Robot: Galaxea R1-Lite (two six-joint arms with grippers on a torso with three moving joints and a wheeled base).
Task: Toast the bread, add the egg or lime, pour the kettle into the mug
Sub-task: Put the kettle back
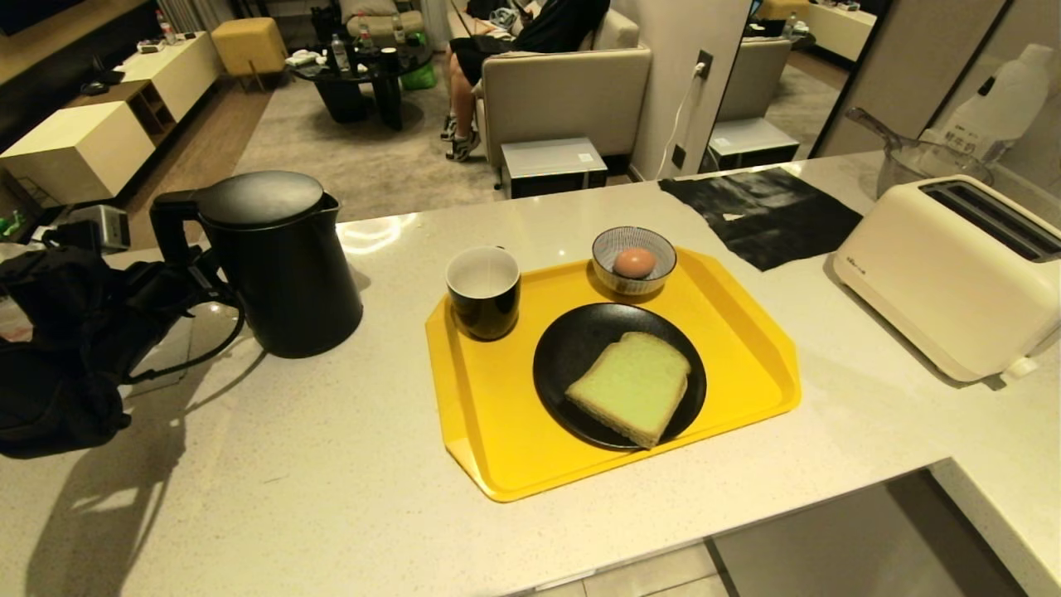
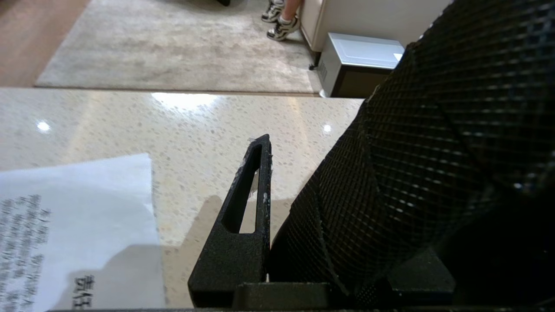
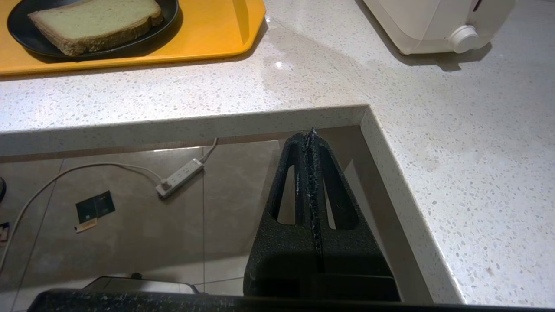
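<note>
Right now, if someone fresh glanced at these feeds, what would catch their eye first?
The bright yellow tray mid-counter: it carries the green-crumbed bread on a black plate, the mug at its far left corner, and the egg in a striped bowl. The tall black kettle stands left of it, with the left end effector around its handle. The cream toaster sits at far right.

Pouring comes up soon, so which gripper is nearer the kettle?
Left. The left gripper is right at the kettle handle; the right gripper hangs off the counter near edge, past the tray.
</note>
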